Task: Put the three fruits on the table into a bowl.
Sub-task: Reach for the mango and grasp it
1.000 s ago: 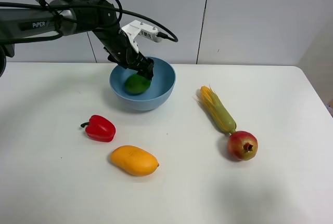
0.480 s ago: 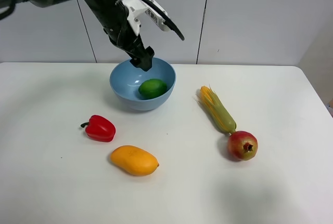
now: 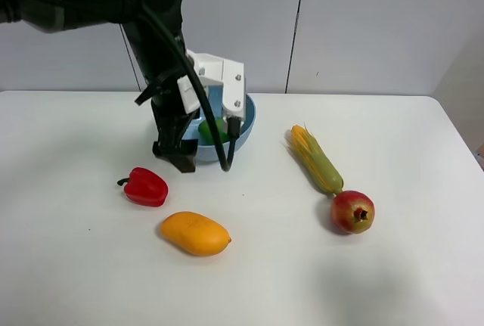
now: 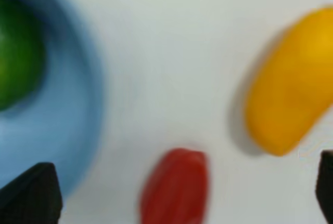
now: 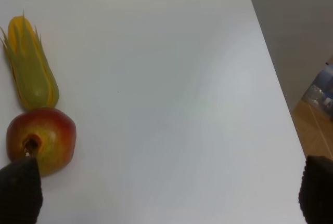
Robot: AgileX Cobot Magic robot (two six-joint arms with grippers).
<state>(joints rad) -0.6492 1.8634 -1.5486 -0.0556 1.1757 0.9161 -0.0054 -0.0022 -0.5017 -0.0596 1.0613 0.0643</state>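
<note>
The green lime (image 3: pixel 212 130) lies inside the light-blue bowl (image 3: pixel 247 120), which my left arm partly covers. My left gripper (image 3: pixel 180 161) points down just in front of the bowl, open and empty. In the left wrist view its dark fingertips (image 4: pixel 32 195) stand wide apart above the bowl (image 4: pixel 78 109), the lime (image 4: pixel 14 73) and the mango (image 4: pixel 291 83). The mango (image 3: pixel 195 233) rests on the table (image 3: pixel 91 280) at the front. The pomegranate (image 3: pixel 352 211) sits to the right. My right gripper (image 5: pixel 166 195) hangs open near the pomegranate (image 5: pixel 44 138).
A red bell pepper (image 3: pixel 145 187) lies left of the mango, right below my left gripper; the left wrist view shows the pepper (image 4: pixel 177 187) too. A corn ear (image 3: pixel 316 161) touches the pomegranate's far side. The table's right edge (image 5: pixel 270 78) runs close by.
My left gripper let the lime go into the bowl, rose, then swung down in front of the bowl toward the pepper and mango. The lime rolled to the bowl's middle.
</note>
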